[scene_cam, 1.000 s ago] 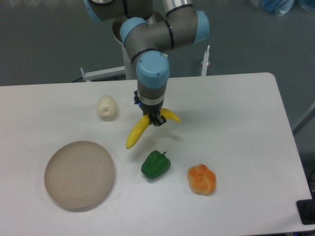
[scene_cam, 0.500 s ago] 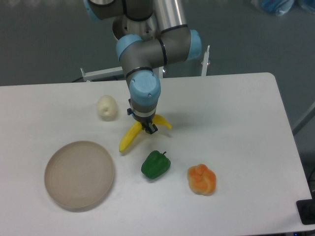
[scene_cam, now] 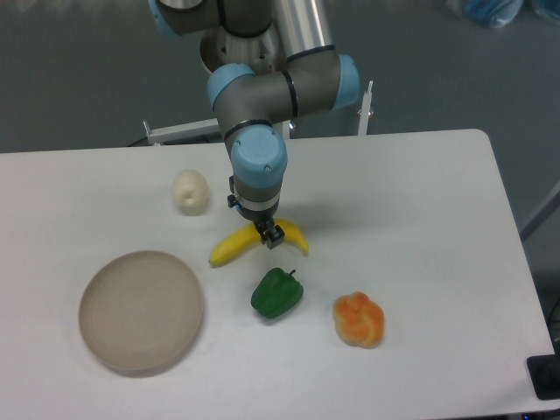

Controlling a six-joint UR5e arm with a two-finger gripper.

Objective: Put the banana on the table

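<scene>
The curved yellow banana [scene_cam: 234, 247] lies low over the white table [scene_cam: 420, 219], just above the green pepper. My gripper [scene_cam: 268, 232] points straight down at the banana's middle and is opening to let it go. The banana's left end points toward the plate and its right end sticks out past the fingers. Whether the banana touches the tabletop I cannot tell.
A green pepper [scene_cam: 277, 293] sits right below the banana. A lumpy orange fruit [scene_cam: 360, 319] lies to its right. A round beige plate [scene_cam: 141, 311] is at the front left, and a pale cream fruit [scene_cam: 190, 191] stands behind it.
The gripper has shifted left and lowered with the banana. The banana has swung from a steep slant to nearly level.
</scene>
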